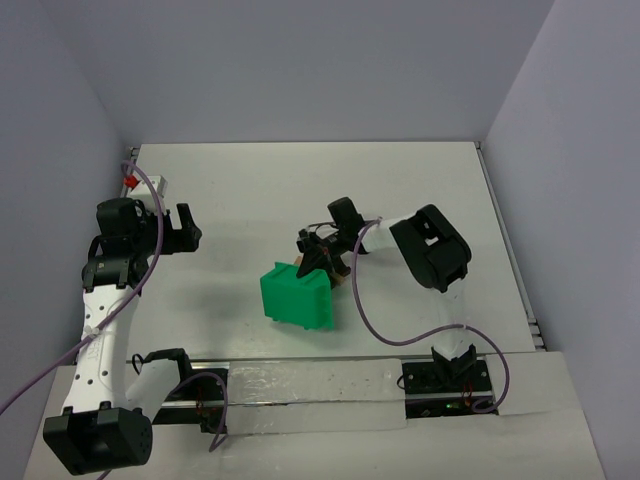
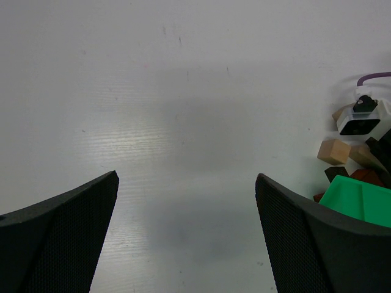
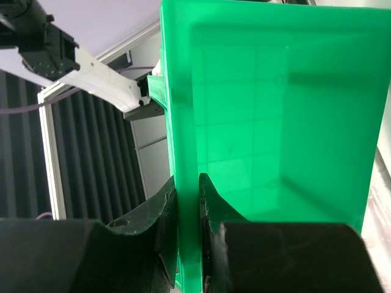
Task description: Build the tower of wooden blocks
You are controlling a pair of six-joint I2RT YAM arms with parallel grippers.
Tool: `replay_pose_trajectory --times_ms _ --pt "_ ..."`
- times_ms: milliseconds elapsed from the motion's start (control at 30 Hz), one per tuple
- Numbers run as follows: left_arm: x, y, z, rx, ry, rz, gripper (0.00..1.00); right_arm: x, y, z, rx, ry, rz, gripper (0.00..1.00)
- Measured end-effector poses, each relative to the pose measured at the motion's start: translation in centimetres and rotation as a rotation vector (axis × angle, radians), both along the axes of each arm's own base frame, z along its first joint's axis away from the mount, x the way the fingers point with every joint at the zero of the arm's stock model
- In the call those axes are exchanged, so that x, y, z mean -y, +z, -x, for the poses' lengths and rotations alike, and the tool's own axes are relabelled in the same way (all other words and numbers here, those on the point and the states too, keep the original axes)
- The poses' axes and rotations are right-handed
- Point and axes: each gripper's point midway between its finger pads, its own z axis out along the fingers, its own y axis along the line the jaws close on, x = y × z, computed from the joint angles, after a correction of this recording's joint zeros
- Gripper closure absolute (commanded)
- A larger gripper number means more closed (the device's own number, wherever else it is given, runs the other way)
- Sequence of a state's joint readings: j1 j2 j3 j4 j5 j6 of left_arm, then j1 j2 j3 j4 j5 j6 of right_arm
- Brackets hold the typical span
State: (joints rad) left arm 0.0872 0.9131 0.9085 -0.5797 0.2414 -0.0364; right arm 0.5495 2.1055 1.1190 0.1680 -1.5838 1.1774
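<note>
**Bin tipped in the right gripper, blocks loose beside it, no tower yet**

The right gripper [image 3: 188, 210] is clenched on one wall of the green bin [image 3: 275, 122], a finger on each face of the wall, and it holds the bin tilted up off the table [image 2: 183, 91] near the middle. The wood blocks [image 2: 334, 151] lie in a jumbled heap on the table, just beside the bin's far-right edge and right under that gripper. There are tan and dark brown pieces, pointing every way, so the heap has no common long axis. No wood block tower stands in any view.

The left gripper [image 2: 186, 178] hovers over bare table with its fingers spread wide and holding nothing. The heap lies well off to its right. The right arm is much nearer, but it is occupied with the bin, so picking a first block probably falls to the left arm reaching right, or to the right arm once it lets go of the bin.
</note>
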Motion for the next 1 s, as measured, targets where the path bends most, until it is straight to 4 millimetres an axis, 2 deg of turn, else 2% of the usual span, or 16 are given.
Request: replay_pose_trajectory --times_ms 167,267,333,467,633,700,767,933,1000 --pt "0.0 0.0 0.0 0.001 -0.001 0.001 0.01 -0.9 1.0 1.2 0.034 0.001 0.026 1.0" --pt "0.0 0.1 0.0 0.005 -0.002 0.001 0.01 -1.5 2.4 1.9 0.095 0.001 0.015 1.0" --pt "0.0 0.2 0.1 0.009 -0.002 0.0 0.01 -1.7 4.3 2.5 0.145 0.002 -0.01 1.0" --pt "0.1 0.5 0.2 0.018 -0.002 0.0 0.01 -1.6 9.2 3.6 0.278 0.004 -0.109 1.0" --pt "0.0 0.6 0.2 0.024 -0.001 -0.001 0.01 -1.1 14.7 4.1 0.47 -0.011 -0.272 1.0" --pt "0.0 0.7 0.3 0.026 -0.001 0.0 0.01 -0.4 15.8 3.5 0.524 -0.034 -0.312 1.0" --pt "0.0 0.7 0.3 0.028 -0.001 0.001 0.01 0.6 16.3 2.0 0.559 -0.081 -0.324 1.0" --pt "0.0 0.8 0.3 0.03 -0.004 0.003 0.01 3.9 16.2 -2.2 0.606 -0.227 -0.29 1.0" --pt "0.1 0.8 0.3 0.03 -0.006 0.004 0.01 5.2 16.0 -3.2 0.622 -0.273 -0.267 1.0"
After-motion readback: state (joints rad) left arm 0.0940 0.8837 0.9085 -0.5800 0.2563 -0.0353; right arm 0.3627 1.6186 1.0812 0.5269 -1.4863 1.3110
